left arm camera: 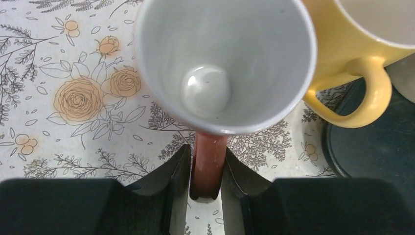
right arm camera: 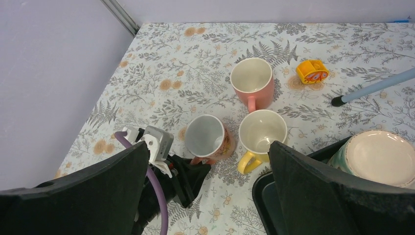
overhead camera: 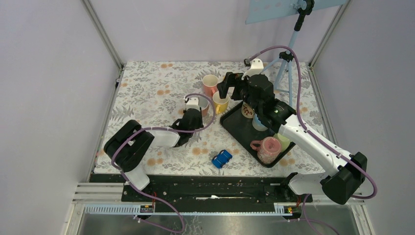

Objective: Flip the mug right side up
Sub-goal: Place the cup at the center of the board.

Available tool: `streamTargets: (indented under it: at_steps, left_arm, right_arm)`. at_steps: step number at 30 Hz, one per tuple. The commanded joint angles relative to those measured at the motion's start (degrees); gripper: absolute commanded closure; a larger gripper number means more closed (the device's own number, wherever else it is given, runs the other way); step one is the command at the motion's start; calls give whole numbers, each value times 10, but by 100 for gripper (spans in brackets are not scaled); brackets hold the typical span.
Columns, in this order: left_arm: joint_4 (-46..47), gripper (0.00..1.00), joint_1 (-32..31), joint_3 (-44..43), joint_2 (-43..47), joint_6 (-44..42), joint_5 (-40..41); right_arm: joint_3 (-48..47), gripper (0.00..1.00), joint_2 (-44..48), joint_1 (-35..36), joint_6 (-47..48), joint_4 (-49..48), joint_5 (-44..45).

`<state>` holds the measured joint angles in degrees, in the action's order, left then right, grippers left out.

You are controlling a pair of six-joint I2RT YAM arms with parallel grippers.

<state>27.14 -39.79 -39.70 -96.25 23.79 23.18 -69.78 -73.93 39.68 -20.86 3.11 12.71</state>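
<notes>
The mug (left arm camera: 225, 63) is orange-red with a white inside. Its mouth faces up and leans a little toward my left arm. My left gripper (left arm camera: 205, 164) is shut on the mug's handle (left arm camera: 208, 147), one finger on each side. In the right wrist view the mug (right arm camera: 208, 137) stands next to a yellow mug (right arm camera: 262, 132), with my left gripper (right arm camera: 200, 166) below it. In the top view the left wrist hides most of the mug (overhead camera: 204, 105). My right gripper (right arm camera: 208, 196) is open and empty, high above the mugs (overhead camera: 229, 85).
A pink mug (right arm camera: 252, 83) stands upright behind the yellow one. A black tray (overhead camera: 235, 128) at the right holds several cups (right arm camera: 379, 156), one of them pink. A blue toy car (overhead camera: 222, 158) lies near the front. A small yellow toy (right arm camera: 311, 72) and a tripod leg (right arm camera: 372, 88) are at the back.
</notes>
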Motion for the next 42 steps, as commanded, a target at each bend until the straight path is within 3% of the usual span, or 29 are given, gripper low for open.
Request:
streamTargets:
  at_steps: [1,11,14,19,20,21,25,29,36,42]
  left_arm:
    - [0,69,2,3,-2,-1,2]
    - [-22,61,2,-27,7,-3,-4]
    - [-54,53,3,-39,25,2,-2]
    - [-149,30,7,-65,72,24,-9]
    - [-169,11,7,-72,81,27,-6]
    - [-189,3,7,-77,93,30,-1]
    - [-267,1,10,-104,139,48,-5]
    - [-323,1,11,-123,182,49,-85]
    - [-248,1,9,-110,207,-13,-285]
    - [-138,1,-28,-121,131,-78,-403]
  right_arm:
    - [-2,0,22,-2,-5,-26,-3]
    - [-7,0,16,-3,-6,-25,-5]
    - [-14,0,13,-4,-8,-8,-1]
    - [-38,0,1,-3,-31,44,-4]
    - [-41,0,0,-3,-35,54,-5]
    - [-45,0,-1,-4,-41,64,-5]
    - [-59,0,2,-4,-67,122,10]
    - [-67,0,18,-4,-99,220,40]
    - [-56,0,82,-3,-172,376,118]
    - [-66,0,138,-3,-187,419,144]
